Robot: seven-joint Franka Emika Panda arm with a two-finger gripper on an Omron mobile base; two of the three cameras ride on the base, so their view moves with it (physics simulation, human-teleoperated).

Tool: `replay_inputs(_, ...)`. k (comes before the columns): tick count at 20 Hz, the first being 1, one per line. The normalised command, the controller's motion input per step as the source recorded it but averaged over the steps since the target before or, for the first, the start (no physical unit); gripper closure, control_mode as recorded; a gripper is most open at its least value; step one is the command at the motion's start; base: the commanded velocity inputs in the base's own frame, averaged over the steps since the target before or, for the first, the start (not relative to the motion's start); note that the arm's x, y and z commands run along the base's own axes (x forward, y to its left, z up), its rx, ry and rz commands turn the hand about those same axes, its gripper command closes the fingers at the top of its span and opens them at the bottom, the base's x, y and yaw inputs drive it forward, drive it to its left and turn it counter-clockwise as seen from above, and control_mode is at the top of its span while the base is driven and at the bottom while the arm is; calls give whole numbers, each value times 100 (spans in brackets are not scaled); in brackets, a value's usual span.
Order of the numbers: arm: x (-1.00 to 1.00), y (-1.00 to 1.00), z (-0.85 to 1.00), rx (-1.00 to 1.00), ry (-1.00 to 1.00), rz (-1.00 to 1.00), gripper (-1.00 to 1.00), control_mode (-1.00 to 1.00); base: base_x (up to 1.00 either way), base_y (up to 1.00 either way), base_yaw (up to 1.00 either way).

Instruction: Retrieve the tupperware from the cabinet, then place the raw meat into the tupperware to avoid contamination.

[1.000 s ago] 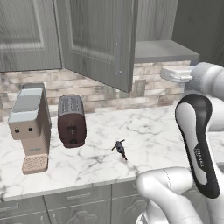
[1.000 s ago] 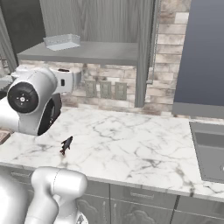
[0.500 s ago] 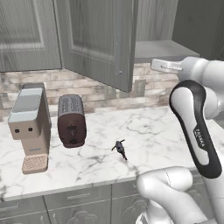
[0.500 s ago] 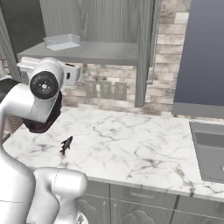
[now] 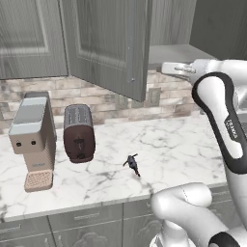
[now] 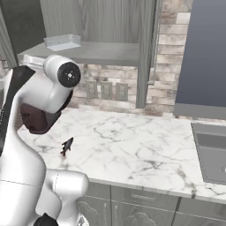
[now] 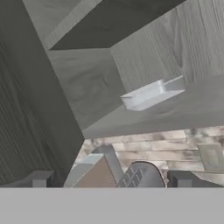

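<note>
Since the gripper is wide open with nothing in it and sits just under the front edge of the cabinet shelf, my worry is it clips that edge going up. The tupperware sits on the shelf toward the left, and it looks light, so I'd guess a nudge shoves it farther back. The open door hangs close on the left too. Raw meat is down on the counter, near the toaster.
</note>
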Motion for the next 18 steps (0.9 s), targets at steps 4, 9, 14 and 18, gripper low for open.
replay_inputs(4, 35, 36, -9, 4, 0, 17, -100, -100, 0, 0, 0)
replay_inputs(9, 47, 30, -8, 3, 3, 16, -100, -100, 0, 0, 0)
replay_inputs(14, 49, 21, -3, 5, 10, 16, -100, -100, 0, 0, 0)
replay_inputs(18, 34, 36, -7, 4, 8, 17, -100, -100, 0, 0, 0)
